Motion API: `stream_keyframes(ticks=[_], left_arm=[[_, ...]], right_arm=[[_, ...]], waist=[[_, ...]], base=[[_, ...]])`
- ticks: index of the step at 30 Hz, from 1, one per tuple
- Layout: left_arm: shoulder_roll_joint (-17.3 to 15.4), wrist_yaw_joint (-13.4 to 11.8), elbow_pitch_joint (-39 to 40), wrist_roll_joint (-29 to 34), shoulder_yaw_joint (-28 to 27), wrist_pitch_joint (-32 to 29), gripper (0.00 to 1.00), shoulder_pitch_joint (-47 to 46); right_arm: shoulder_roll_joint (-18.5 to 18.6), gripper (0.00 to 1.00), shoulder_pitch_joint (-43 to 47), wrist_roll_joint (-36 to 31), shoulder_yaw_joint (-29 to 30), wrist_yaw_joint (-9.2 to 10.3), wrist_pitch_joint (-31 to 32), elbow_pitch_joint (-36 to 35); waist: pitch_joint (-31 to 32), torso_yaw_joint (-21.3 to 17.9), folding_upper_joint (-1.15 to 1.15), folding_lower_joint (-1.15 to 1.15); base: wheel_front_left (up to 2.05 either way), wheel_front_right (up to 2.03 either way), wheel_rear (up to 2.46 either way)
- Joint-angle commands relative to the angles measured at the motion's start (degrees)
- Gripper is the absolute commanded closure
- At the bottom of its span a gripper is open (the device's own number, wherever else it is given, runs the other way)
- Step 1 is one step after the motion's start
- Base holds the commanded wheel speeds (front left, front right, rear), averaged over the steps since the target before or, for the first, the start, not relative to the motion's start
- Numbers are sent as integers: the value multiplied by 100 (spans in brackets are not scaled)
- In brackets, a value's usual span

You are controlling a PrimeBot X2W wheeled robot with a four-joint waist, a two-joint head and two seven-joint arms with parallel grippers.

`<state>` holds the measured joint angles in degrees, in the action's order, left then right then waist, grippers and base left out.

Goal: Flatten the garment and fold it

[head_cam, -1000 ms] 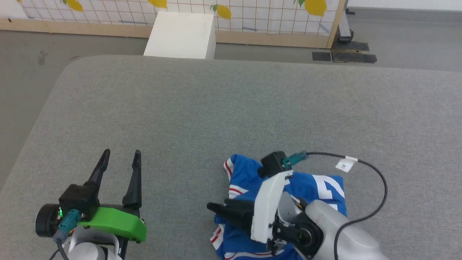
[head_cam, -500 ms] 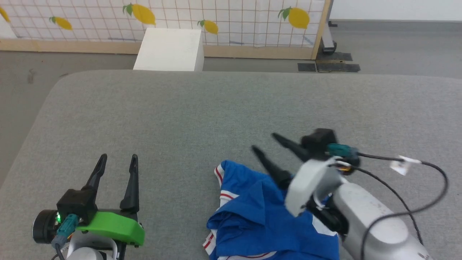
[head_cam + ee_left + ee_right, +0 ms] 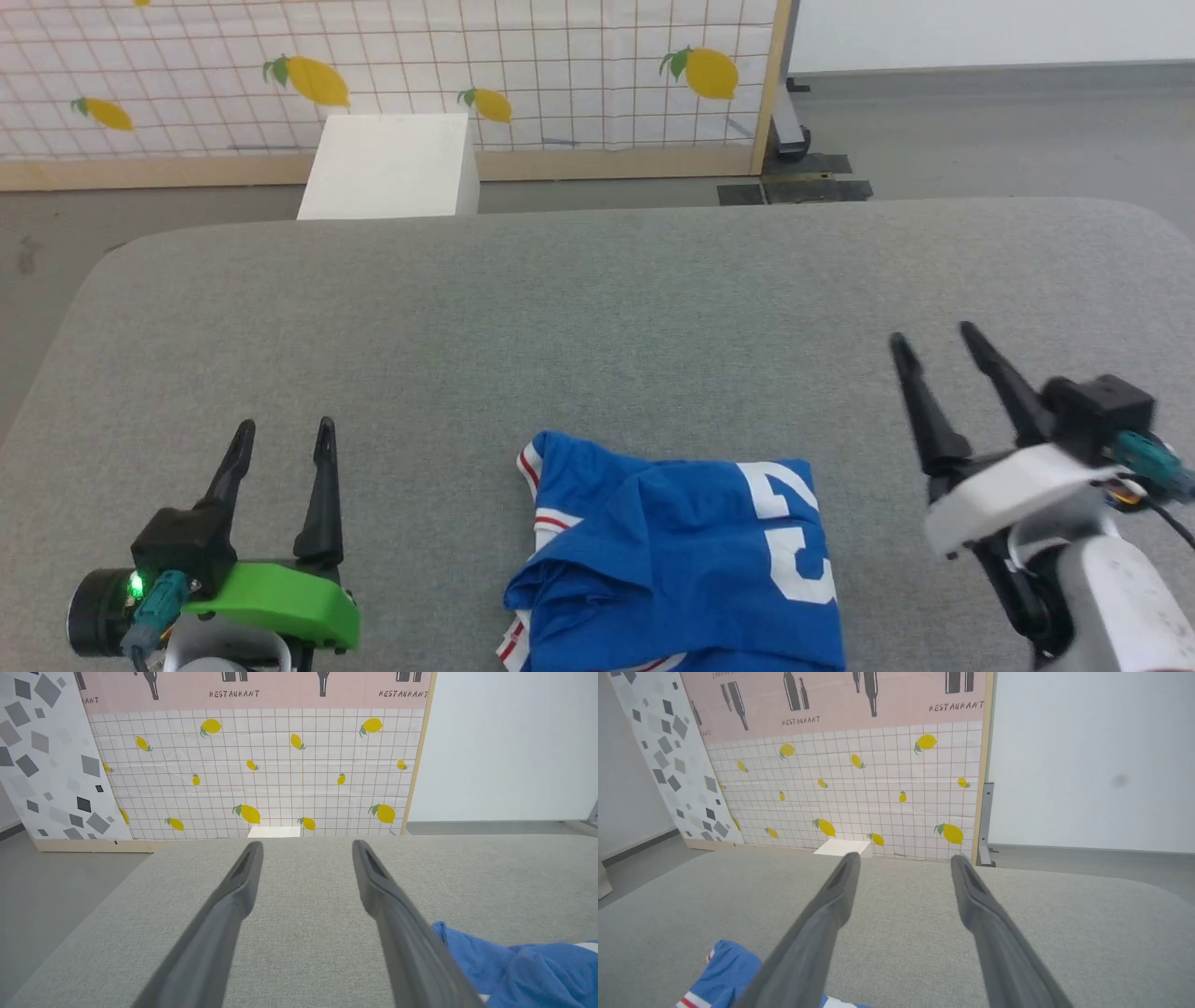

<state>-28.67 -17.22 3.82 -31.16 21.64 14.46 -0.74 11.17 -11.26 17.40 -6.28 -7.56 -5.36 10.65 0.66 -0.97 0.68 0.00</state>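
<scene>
**Counter and room: both grippers empty, garment at 6 o'clock**

Surface: the counter (image 3: pixel 560 317) is covered in grey woven fabric, with rounded far corners and no visible marks.

The garment (image 3: pixel 672 560) lies at 6 o'clock on the counter, near the front edge. It is a roughly square blue bundle, creased on its left half, with white numerals facing up on the right and red-and-white trim along the left edge. Its lower edge is cut off by the head view.

The left gripper (image 3: pixel 285 429) sits at 8 o'clock, fingers spread wide and holding nothing, well apart from the garment. The right gripper (image 3: pixel 934 334) sits at 4 o'clock in the same condition — wide open, empty, clear of the cloth.

Room: a white box (image 3: pixel 387 168) stands on the grey floor (image 3: pixel 980 131) at 11 o'clock, just beyond the far edge. Behind it is a wood-framed panel (image 3: pixel 560 65) with a lemon-print grid; a white wall (image 3: pixel 980 33) is at 1 o'clock. Dark mats (image 3: pixel 794 191) lie at the panel's foot.
</scene>
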Motion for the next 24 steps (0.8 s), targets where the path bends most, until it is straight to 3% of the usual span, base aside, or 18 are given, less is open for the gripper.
stream_keyframes(ticks=[1, 7, 14, 24], left_arm=[[27, -26, -28, 36, -47, 47, 0, 103], [61, 28, -105, 50, -94, 51, 0, 274], [150, 133, -293, 28, -149, 53, 0, 467], [332, 338, -413, -2, -394, 53, 0, 352]], right_arm=[[-81, 0, 209, -99, 154, 8, 80, -240], [-346, 0, 1059, -376, 667, 8, 508, -1197], [-576, 0, 1979, -730, 718, 8, 956, -1945], [-686, 0, 1904, -744, 664, 8, 1084, -2156]], waist=[[44, -80, -68, 0], [126, -183, -68, 0], [116, -242, -68, 0], [-123, -221, -68, 0]], base=[[0, 0, 0], [0, 0, 0], [0, 0, 0], [0, 0, 0]])
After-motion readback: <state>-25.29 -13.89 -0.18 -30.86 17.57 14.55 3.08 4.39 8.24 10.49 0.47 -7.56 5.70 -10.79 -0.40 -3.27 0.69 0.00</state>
